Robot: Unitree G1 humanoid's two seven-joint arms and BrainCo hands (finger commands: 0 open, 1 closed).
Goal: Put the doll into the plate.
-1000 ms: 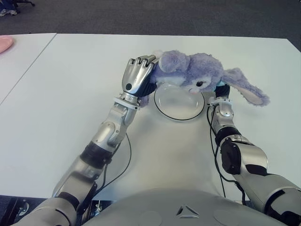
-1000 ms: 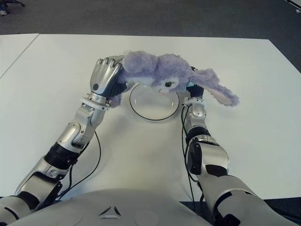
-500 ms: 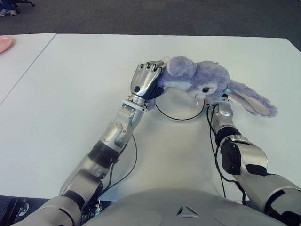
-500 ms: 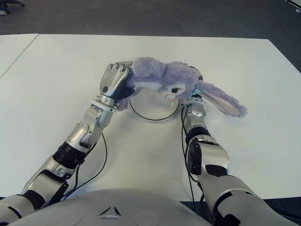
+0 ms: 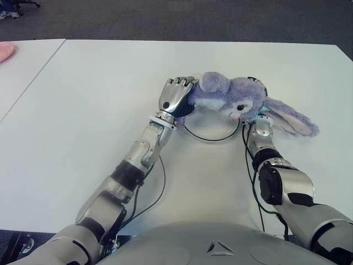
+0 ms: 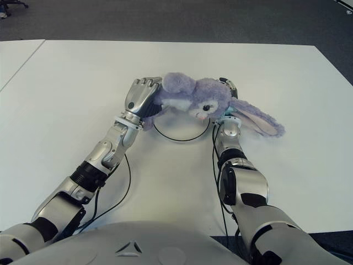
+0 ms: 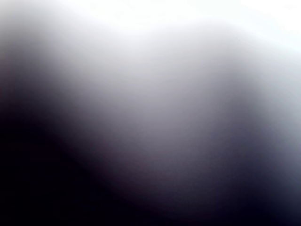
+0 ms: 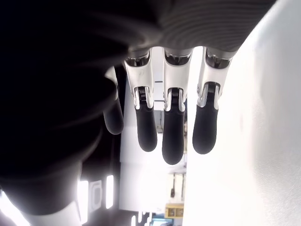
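The left robot hand (image 5: 175, 96) grips the doll (image 5: 234, 99) over the plate (image 5: 212, 135), the right robot hand's (image 5: 258, 105) fingers look straight, so it might flop out.

1. Doll (image 5: 234, 99): plush cloth, long fuzzy purple pile, matt; ear lining is a paler, smoother pink fabric.
2. Plate (image 5: 212, 134): smooth, glossy white surface with a thin dark rim line; material cannot be told apart between ceramic and plastic.
3. Table (image 5: 83, 110): smooth, matt white top, no visible grain.
4. Left hand (image 5: 175, 97): brushed silver shell, metallic sheen, hard and smooth.
5. Right hand (image 8: 171, 127): glossy white plastic finger segments, dark matt rubbery fingertips (image 8: 173, 146).
6. Floor (image 5: 165, 19): dark grey, rough carpet-like texture.
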